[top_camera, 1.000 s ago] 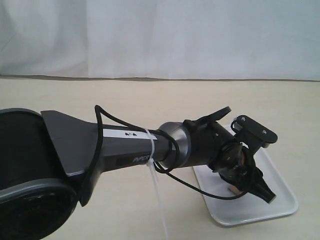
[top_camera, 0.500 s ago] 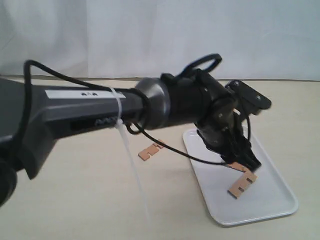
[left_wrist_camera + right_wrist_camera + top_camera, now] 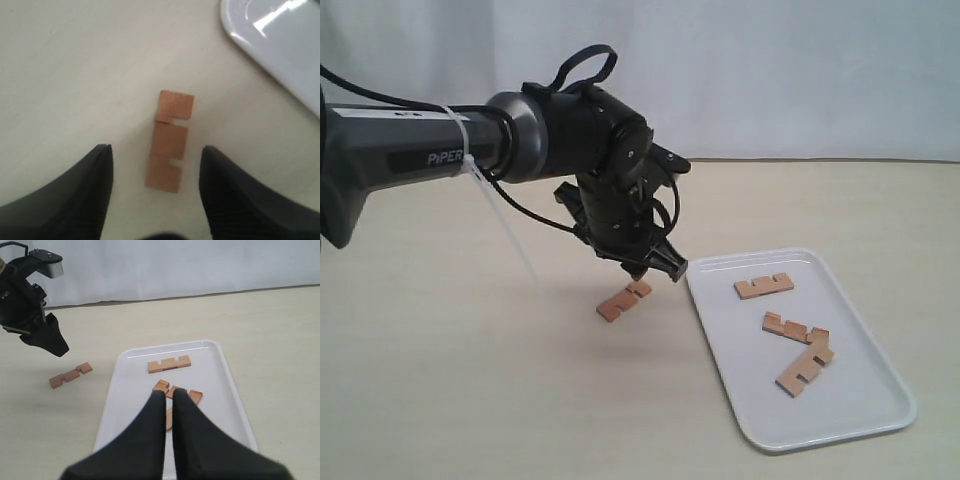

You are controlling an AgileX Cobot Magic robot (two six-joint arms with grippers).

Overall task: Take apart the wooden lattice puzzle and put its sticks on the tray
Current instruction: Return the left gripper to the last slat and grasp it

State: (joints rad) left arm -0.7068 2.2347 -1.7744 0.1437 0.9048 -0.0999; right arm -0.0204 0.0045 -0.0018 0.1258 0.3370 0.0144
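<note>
Since the left gripper (image 3: 655, 268) hangs with jaws spread over the last stick (image 3: 624, 300), flat on the table (image 3: 470, 380) just beside the tray (image 3: 860, 405), it should drop straight and pinch its long edges. Three sticks (image 3: 796, 331) lie on the tray, the right gripper (image 3: 169, 402) closed and empty near it; the table is plain beige, white curtain (image 3: 800, 70) behind

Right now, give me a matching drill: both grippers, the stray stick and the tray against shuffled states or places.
Column 1:
1. left gripper
2. right gripper
3. stick on the table
4. tray

Column 2:
A. holds three sticks
B. open, hanging above the table
C. shut, nothing in it
D. lies flat beside the tray, off it

Pairs: 1-B, 2-C, 3-D, 4-A
</note>
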